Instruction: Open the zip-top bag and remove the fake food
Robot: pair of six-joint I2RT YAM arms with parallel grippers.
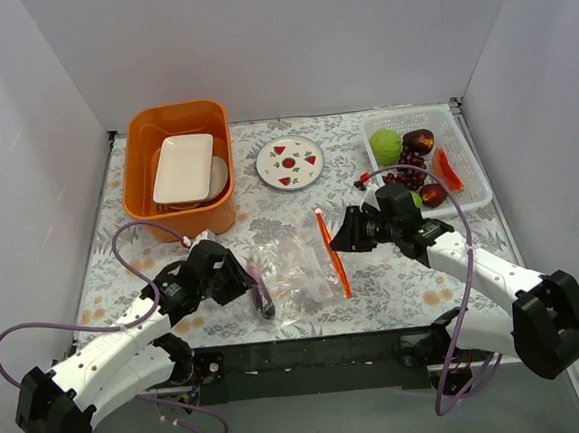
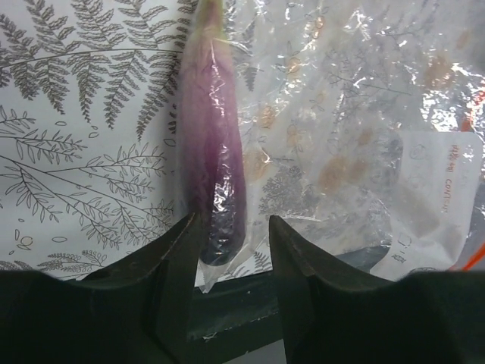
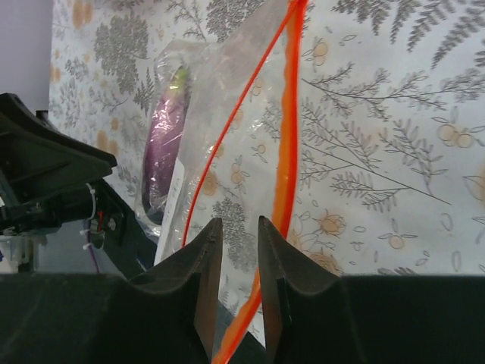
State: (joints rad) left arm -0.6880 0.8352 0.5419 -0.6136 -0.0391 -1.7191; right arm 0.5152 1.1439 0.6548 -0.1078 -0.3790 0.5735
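The clear zip-top bag (image 1: 295, 264) lies flat mid-table, its orange zip strip (image 1: 333, 253) on the right side. A purple eggplant-shaped piece (image 1: 263, 297) lies inside at the bag's left end. My left gripper (image 1: 250, 280) is open, and its jaws straddle the near tip of the purple piece (image 2: 216, 152) through the bag (image 2: 356, 114). My right gripper (image 1: 339, 235) is at the bag's mouth. Its jaws stand a narrow gap apart, and the zip strip (image 3: 288, 136) runs down behind the right finger and between them. The purple piece also shows in the right wrist view (image 3: 163, 159).
A white basket (image 1: 472, 177) at the back right holds a green ball (image 1: 386, 146), grapes (image 1: 409, 167), a red slice (image 1: 448, 171) and dark red pieces. A strawberry-print plate (image 1: 290, 161) sits at back centre. An orange bin (image 1: 154, 147) with white dishes stands at the back left.
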